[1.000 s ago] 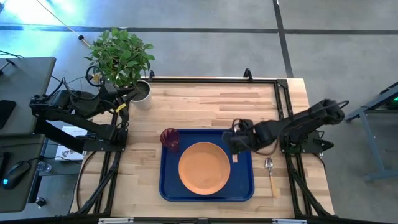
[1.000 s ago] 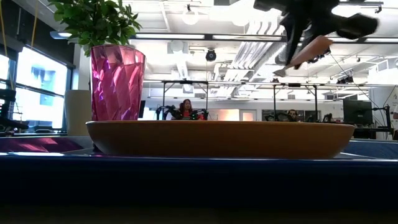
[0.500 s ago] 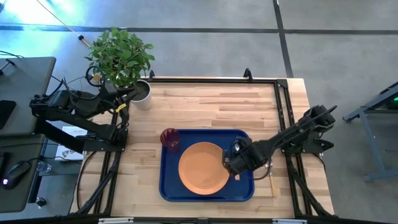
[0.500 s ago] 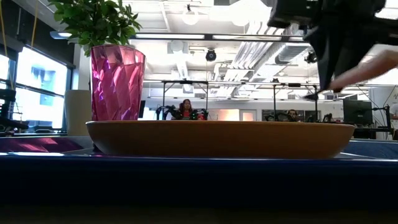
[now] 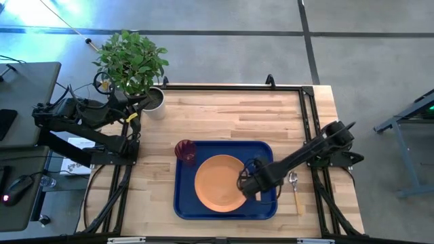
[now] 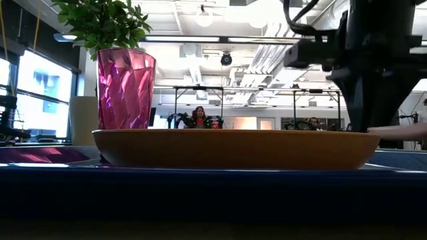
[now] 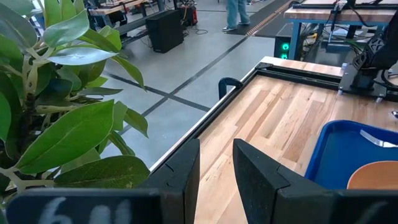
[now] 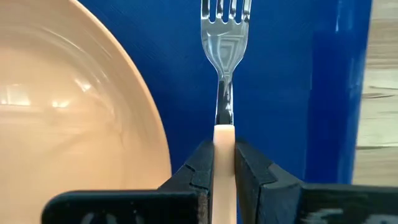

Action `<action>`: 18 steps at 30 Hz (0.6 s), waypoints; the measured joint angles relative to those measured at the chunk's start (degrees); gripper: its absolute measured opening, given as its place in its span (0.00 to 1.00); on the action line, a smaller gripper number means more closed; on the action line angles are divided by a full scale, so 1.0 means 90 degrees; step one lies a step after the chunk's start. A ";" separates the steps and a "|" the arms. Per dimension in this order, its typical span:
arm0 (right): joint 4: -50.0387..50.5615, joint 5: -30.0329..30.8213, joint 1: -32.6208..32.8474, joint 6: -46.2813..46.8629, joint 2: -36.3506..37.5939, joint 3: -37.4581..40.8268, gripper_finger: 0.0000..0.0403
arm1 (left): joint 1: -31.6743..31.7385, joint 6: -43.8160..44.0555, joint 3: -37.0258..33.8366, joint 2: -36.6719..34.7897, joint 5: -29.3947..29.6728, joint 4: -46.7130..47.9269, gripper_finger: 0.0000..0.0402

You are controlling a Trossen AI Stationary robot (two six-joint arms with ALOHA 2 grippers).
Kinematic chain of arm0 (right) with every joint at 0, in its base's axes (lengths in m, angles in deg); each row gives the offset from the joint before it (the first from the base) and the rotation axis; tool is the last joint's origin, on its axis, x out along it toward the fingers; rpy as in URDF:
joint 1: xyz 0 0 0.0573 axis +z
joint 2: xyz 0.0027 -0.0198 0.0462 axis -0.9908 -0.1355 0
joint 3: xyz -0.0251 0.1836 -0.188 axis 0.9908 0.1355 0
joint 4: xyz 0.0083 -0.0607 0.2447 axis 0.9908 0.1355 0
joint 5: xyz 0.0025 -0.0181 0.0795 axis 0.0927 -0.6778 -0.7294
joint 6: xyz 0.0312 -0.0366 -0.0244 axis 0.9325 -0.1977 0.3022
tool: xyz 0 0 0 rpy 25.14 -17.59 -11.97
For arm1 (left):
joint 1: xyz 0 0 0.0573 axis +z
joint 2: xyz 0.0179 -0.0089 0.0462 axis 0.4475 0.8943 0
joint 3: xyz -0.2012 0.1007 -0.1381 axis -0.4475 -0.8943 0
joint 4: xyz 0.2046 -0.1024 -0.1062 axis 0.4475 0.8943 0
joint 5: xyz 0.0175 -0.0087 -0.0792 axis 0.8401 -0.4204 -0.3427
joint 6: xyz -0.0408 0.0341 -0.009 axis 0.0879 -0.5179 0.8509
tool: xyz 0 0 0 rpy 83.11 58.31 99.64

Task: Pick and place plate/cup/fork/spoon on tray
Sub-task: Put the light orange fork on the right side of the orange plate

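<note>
Over the blue tray (image 8: 280, 74), the right gripper (image 8: 224, 163) clamps the fork (image 8: 225, 37); it should lower it flat beside the plate (image 8: 68, 112) before releasing.

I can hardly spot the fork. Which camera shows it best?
The right wrist view: the fork fills it, tines clear, handle pinched in the right gripper. The low view catches only its handle; in the high view the arm hides it; the left wrist view misses it.

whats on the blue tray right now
The plate and cup sit on the tray. The right gripper holds the fork over it; whether the fork touches the tray is unclear.
</note>
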 joint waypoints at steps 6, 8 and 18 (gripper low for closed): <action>-0.0095 -0.0019 0.0012 -0.0011 -0.0311 0.0000 0.05 | 0.0000 0.0000 0.0000 -0.0001 0.0000 0.0000 0.22; -0.0128 -0.0043 0.0027 -0.0011 -0.0387 0.0002 0.05 | 0.0001 0.0000 0.0000 -0.0001 0.0000 0.0000 0.22; -0.0296 -0.0143 0.0029 -0.0013 -0.0608 0.0002 0.05 | 0.0001 0.0000 0.0000 -0.0002 0.0005 -0.0002 0.22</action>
